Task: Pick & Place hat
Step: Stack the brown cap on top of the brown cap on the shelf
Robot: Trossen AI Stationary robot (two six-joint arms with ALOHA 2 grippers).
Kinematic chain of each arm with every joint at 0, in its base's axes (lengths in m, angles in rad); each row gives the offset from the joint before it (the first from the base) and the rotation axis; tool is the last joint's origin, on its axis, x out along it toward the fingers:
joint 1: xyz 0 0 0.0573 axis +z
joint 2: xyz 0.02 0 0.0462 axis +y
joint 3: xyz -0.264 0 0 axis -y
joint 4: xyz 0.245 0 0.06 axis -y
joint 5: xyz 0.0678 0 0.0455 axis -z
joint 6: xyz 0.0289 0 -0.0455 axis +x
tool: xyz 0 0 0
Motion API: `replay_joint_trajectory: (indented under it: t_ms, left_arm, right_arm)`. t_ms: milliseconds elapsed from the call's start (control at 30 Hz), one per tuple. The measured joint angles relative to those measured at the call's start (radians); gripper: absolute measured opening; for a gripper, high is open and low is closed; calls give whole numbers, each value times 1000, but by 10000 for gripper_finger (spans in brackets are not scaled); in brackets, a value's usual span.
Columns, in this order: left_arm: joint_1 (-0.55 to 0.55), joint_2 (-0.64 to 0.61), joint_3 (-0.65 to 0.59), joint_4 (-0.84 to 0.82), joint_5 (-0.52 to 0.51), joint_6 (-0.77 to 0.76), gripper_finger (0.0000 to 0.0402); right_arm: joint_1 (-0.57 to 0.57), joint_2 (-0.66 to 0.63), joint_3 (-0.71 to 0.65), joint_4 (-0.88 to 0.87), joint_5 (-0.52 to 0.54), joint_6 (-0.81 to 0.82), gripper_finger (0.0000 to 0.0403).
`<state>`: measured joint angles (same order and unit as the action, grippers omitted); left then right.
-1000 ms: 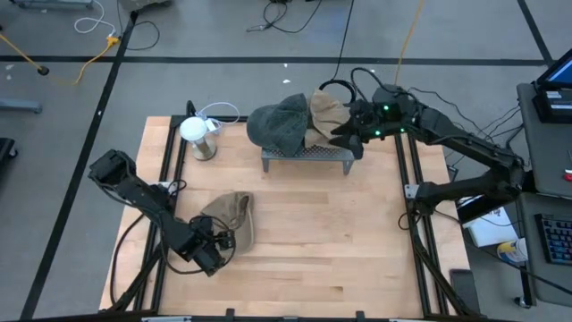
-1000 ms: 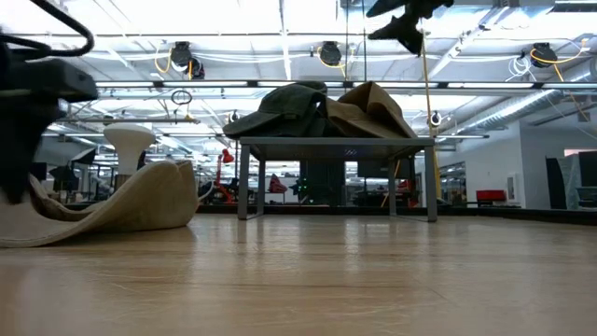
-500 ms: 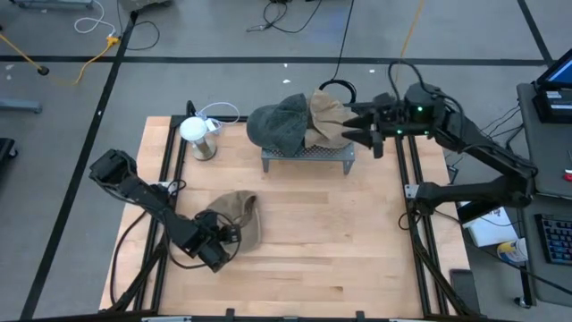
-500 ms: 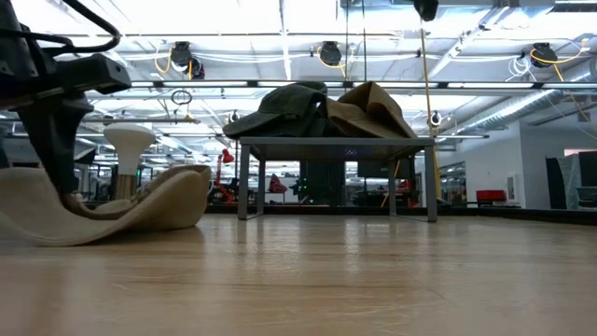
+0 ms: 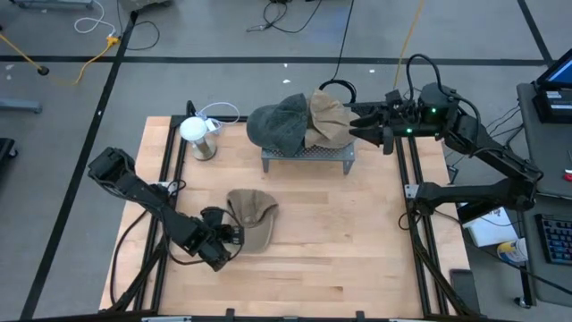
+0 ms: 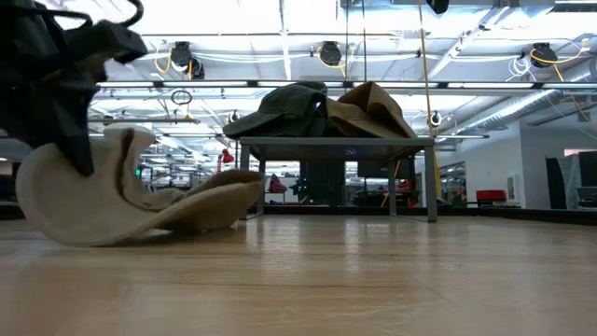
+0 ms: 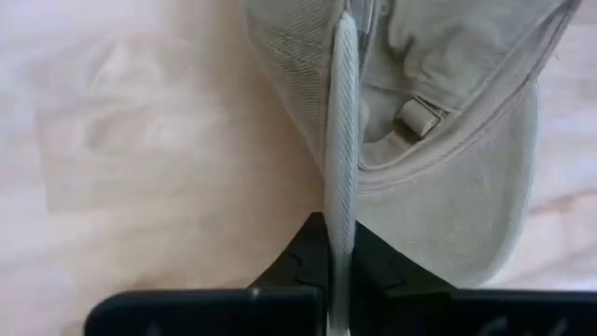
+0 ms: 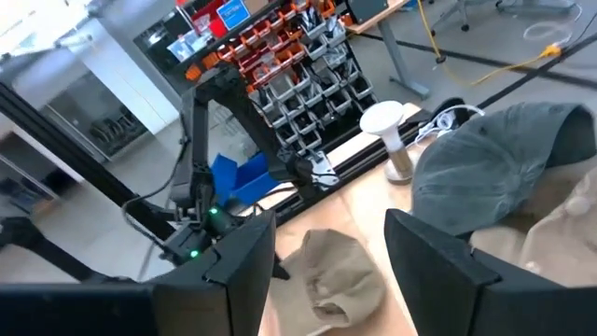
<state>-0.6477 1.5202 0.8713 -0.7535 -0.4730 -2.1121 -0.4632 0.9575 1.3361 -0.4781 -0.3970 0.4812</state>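
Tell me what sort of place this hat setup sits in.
Probably a robotics lab or workshop: shelves of orange parts bins, cables on a taped concrete floor, and exposed ceiling ducts and lights beyond the wooden table.

— Type of premises?
— Robotics lab or workshop. A wooden counter [image 5: 357,241] on a black metal frame [image 5: 418,224] stands on grey floor [image 5: 223,45] with loose cables [image 5: 295,13].
— Supporting evidence?
— Racks of parts bins [image 8: 289,56], exposed ceiling ducts [image 6: 522,103], strip lighting [image 6: 233,19].
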Motion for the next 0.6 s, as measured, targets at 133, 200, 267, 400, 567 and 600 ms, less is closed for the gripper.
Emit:
replay_joint_trajectory:
  t_ms: [133, 200, 267, 400, 567, 600]
  left_arm:
    - [2, -62, 8, 3, -34, 137, 11]
    - [1, -98, 8, 5, -52, 218, 8]
    - [-3, -141, 8, 17, -80, 317, 8]
    - [-3, -232, 8, 66, -123, 556, 9]
    - [-3, -350, 8, 216, -165, 931, 8]
    - [-3, -373, 8, 248, -168, 1003, 8]
  right_arm:
    - [21, -4, 0, 0, 0, 104, 196]
    - [39, -5, 0, 0, 0, 170, 196]
    - [60, -5, 1, 0, 0, 249, 196]
    - [95, -5, 1, -7, -1, 448, 196]
    - [152, -7, 1, -33, -1, 626, 196]
    - [167, -8, 1, -33, -1, 649, 196]
